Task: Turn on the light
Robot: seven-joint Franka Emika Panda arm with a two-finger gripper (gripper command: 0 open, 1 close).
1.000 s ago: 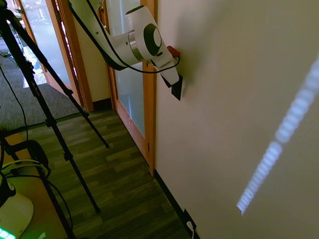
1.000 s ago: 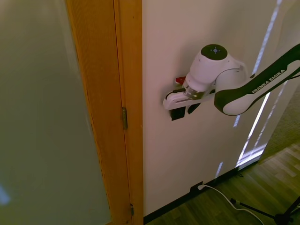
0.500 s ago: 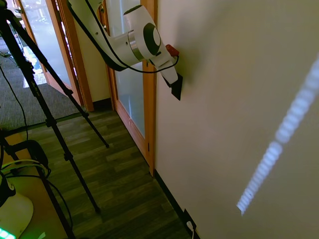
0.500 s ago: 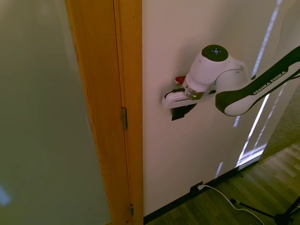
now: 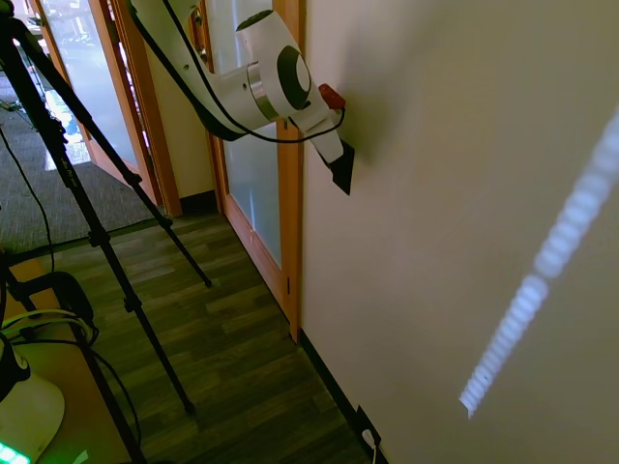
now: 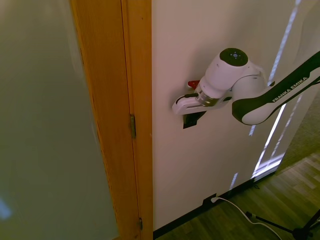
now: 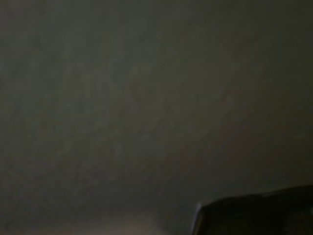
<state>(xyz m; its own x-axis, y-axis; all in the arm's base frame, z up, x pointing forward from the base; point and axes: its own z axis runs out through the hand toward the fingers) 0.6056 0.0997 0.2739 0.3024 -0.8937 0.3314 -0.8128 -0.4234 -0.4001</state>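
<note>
With my end effector [image 6: 186, 107] against the wall at the black switch [image 6: 191, 120], finger state indiscernible, I would press lightly, squarely, avoiding the door frame [image 6: 135, 120].

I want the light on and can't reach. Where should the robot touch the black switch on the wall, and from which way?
The switch is a flat black plate flush on the wall, so there is probably nothing to grip. Better to press its face straight in from the room side. The gripper is already right at it; which part rocks cannot be seen.
</note>
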